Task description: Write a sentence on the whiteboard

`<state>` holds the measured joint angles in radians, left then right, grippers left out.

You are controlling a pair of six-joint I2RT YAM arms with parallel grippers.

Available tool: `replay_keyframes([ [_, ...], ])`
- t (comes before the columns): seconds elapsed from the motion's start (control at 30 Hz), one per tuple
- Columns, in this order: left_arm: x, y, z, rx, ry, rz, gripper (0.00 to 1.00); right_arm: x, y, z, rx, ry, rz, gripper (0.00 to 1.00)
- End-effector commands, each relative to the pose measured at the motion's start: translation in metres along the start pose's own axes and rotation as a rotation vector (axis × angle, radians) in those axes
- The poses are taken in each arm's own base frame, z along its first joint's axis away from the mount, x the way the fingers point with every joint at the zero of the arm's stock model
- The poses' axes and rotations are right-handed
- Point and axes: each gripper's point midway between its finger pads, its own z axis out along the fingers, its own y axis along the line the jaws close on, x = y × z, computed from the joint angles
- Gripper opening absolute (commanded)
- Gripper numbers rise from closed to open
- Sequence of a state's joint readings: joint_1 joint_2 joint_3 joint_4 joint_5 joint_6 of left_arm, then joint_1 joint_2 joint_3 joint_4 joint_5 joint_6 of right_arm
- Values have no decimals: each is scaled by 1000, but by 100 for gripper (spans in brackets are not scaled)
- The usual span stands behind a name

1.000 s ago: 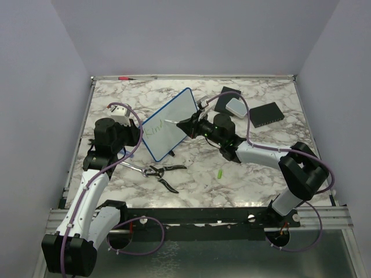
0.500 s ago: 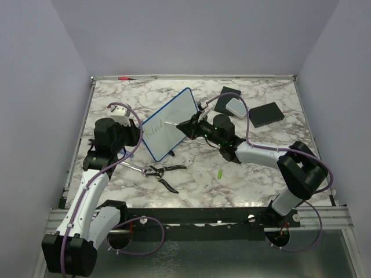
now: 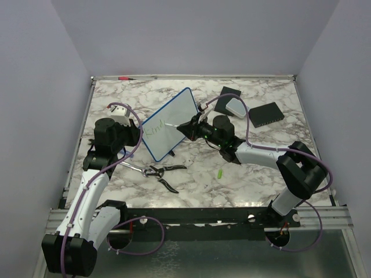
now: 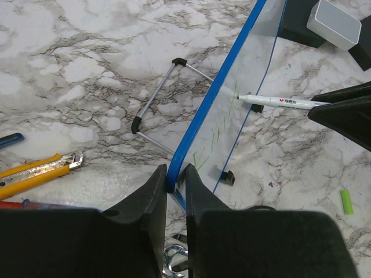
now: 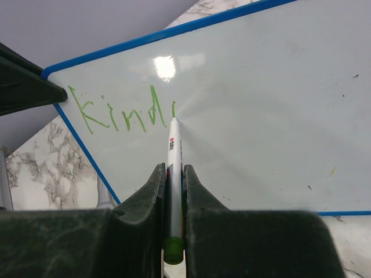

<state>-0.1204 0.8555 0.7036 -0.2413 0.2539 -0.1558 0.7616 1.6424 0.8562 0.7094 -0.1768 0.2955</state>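
Whiteboard (image 3: 173, 119) stands propped just left of centre in the top view, with the left gripper (image 4: 175, 175) pinched on its blue frame. Right gripper (image 5: 172, 171) is clamped on a white marker (image 5: 173, 142), its tip touching the board right after the green sentence (image 5: 119, 113) (so far just "Kind" plus a short stroke).

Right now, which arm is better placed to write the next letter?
Right. The right gripper holds the marker, tip on the whiteboard just after the green writing "Kind". The left gripper is clamped on the whiteboard's blue frame, steadying it.
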Motion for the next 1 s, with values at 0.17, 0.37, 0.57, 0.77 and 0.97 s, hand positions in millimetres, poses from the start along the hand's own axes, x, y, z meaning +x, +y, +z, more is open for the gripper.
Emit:
replay_keyframes([
  [0.17, 6, 0, -1, 2, 9, 16, 3, -23, 1, 2, 4, -66, -15, 1],
  [0.37, 5, 0, -1, 3, 8, 17, 3, -34, 0, 2, 19, -92, -27, 1],
  [0.57, 5, -1, -1, 3, 8, 18, 3, -40, 0, 2, 23, -111, -30, 1],
  [0.77, 5, -1, -1, 4, 8, 18, 3, -46, 1, 0, 26, -130, -30, 1],
  [0.97, 6, -1, 0, 5, 10, 17, 3, -44, -2, 1, 42, -131, -28, 1],
])
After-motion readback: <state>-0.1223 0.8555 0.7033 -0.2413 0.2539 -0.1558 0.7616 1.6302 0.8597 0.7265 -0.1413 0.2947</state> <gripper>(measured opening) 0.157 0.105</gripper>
